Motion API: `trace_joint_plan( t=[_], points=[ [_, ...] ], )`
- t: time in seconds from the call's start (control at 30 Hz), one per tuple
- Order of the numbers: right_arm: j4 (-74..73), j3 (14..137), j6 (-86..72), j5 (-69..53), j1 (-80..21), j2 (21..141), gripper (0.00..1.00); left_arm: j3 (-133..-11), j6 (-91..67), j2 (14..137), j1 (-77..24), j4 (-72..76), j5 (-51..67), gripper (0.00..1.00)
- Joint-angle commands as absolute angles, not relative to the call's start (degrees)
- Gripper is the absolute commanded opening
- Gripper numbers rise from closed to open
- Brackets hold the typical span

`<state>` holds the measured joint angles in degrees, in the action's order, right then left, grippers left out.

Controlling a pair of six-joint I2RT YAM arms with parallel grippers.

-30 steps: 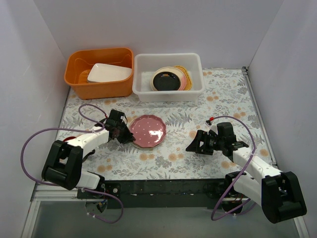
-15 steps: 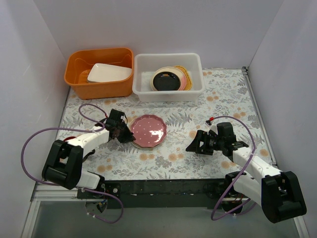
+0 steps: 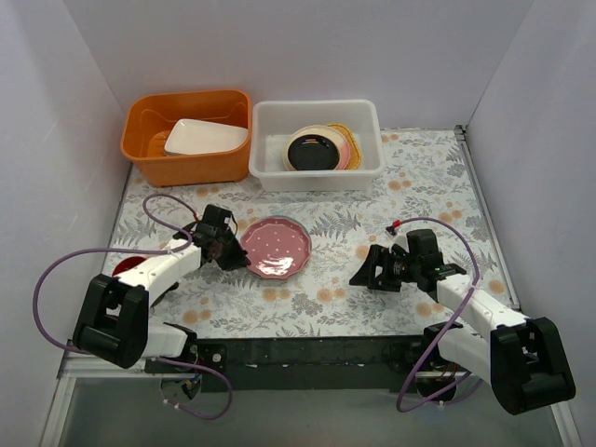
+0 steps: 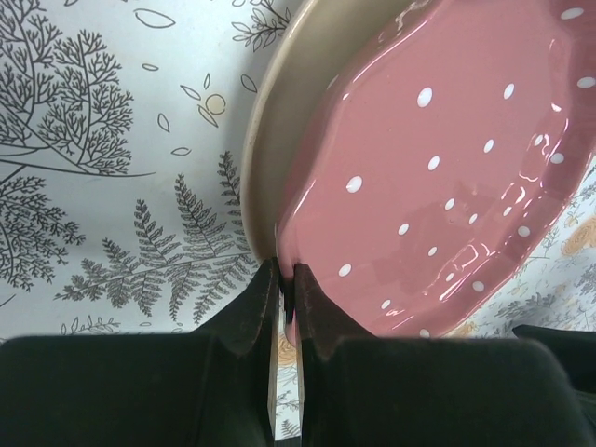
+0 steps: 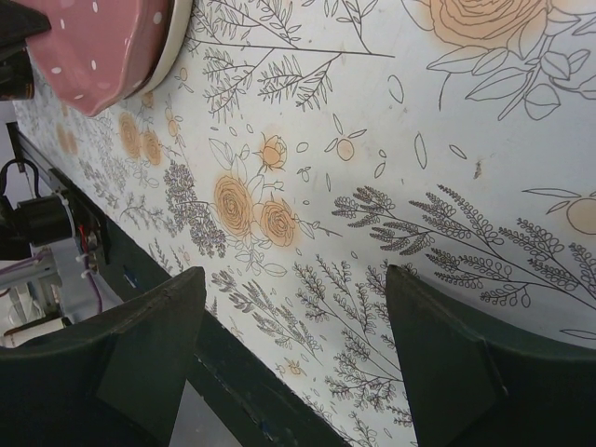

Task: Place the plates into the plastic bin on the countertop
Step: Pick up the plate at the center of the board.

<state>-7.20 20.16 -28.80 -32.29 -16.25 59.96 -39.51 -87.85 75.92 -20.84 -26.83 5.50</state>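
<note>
My left gripper (image 3: 234, 251) (image 4: 286, 279) is shut on the left rim of the pink dotted plate (image 3: 277, 247) (image 4: 447, 177) and holds it tilted just above a cream plate (image 4: 279, 140) that lies on the countertop (image 3: 419, 186). Only the cream plate's rim shows under the pink one. The white plastic bin (image 3: 317, 173) stands at the back centre. It holds a small black plate (image 3: 312, 151) on top of cream, pink and orange plates. My right gripper (image 3: 365, 276) (image 5: 298, 354) is open and empty, low over the countertop to the right of the pink plate (image 5: 93, 47).
An orange tub (image 3: 186, 163) with a white rectangular dish (image 3: 205, 137) stands left of the bin. A red cup (image 3: 125, 266) peeks out behind my left arm. White walls close in the left, back and right. A dark bar runs along the near table edge (image 3: 307, 349).
The pink plate has risen and tilted in my left gripper's hold and shifted slightly off the cream plate under it. My right arm has barely moved.
</note>
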Motion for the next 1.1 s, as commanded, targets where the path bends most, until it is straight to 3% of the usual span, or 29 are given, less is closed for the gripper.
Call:
trace_joint_plan(
  t=[0.0, 1.07],
  points=[
    [-7.6, 22.5, -27.9, -32.4, -16.6, 59.2, 0.86, -43.7, -88.2, 70.1, -21.1, -25.4, 7.8, 0.0],
    [-14.0, 30.1, -23.7, -26.7, -16.6, 62.8, 0.85, -59.1, -86.1, 71.0, -21.8, -28.3, 11.1, 0.0]
  ],
)
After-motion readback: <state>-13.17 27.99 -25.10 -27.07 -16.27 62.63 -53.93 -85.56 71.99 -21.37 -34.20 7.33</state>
